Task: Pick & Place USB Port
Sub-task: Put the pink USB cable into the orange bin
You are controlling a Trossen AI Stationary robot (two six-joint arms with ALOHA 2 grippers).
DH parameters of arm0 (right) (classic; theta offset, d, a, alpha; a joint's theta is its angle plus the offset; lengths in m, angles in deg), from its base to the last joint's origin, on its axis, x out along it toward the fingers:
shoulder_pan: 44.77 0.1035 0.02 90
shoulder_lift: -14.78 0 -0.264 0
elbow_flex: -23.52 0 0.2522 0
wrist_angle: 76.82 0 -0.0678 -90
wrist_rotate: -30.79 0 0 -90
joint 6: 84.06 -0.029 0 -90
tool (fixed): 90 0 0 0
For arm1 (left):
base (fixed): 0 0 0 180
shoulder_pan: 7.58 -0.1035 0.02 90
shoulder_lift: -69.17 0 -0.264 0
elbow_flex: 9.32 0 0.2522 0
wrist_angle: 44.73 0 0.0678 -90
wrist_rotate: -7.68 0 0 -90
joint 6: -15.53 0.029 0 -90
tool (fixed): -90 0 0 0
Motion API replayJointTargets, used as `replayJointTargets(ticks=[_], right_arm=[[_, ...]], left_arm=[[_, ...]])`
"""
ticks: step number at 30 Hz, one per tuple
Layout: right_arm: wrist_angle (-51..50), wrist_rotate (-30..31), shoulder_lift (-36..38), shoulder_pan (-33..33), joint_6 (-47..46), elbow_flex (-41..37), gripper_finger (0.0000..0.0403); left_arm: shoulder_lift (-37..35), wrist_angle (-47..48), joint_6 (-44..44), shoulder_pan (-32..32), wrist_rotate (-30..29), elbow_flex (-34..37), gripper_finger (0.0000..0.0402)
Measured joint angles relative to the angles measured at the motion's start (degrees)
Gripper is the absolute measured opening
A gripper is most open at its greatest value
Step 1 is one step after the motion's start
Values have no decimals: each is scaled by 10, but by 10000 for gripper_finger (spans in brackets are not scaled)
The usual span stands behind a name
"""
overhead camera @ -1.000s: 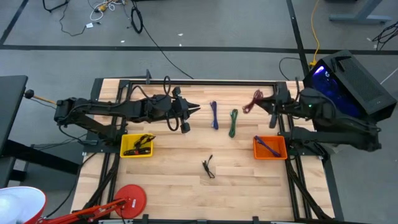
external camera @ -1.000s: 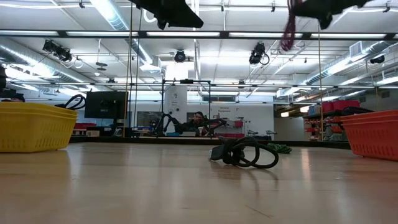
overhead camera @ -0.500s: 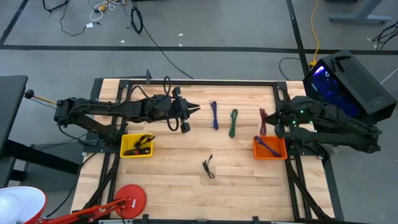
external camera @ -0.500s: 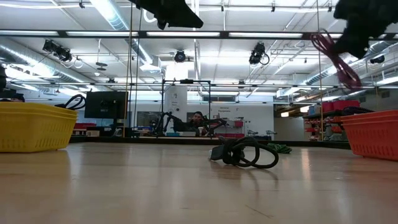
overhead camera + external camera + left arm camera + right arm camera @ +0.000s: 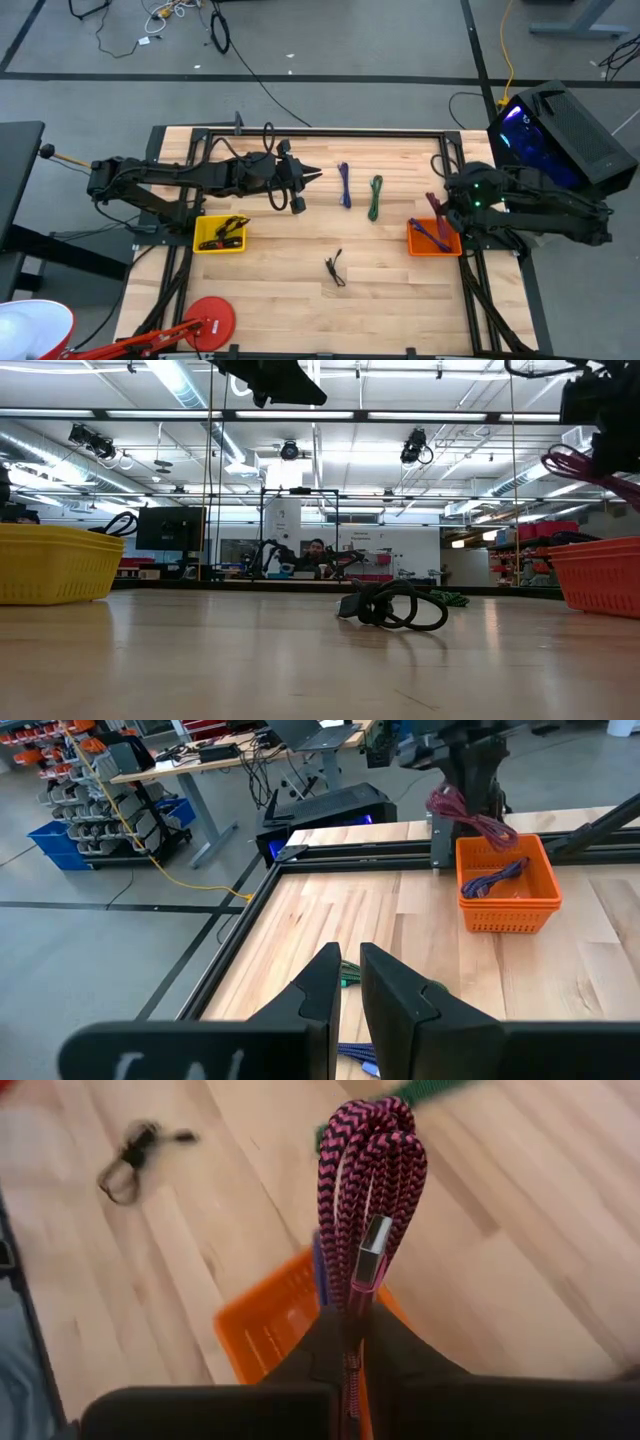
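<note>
Yellow bin's (image 5: 219,236) contents are black cables.

Centre board: 1 black cable (image 5: 335,268) lying alone, bare wood all around it.
Rear centre: blue cable (image 5: 344,185) and green cable (image 5: 375,197) side by side, narrow gap between.
Left edge: yellow basket (image 5: 220,236), part filled.
Right edge: orange basket (image 5: 434,238), mouth crowded by right gripper (image 5: 438,206) with magenta cable (image 5: 368,1155).
</note>
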Motion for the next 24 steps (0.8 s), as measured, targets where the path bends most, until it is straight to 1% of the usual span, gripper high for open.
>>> replayJointTargets(ticks=[4, 6, 11, 20, 24], right_arm=[[-6, -1, 0, 0, -6, -24, 11], [13, -8, 0, 0, -6, -47, 11], [81, -67, -7, 0, -1, -100, 11], [90, -70, -33, 0, 12, -104, 11], [90, -55, -46, 0, 16, -104, 11]], left_arm=[[0, 0, 0, 0, 0, 0, 48], [0, 0, 0, 0, 0, 0, 48], [0, 0, 0, 0, 0, 0, 48], [0, 4, 0, 0, 0, 0, 48], [0, 9, 0, -3, 0, 0, 48]])
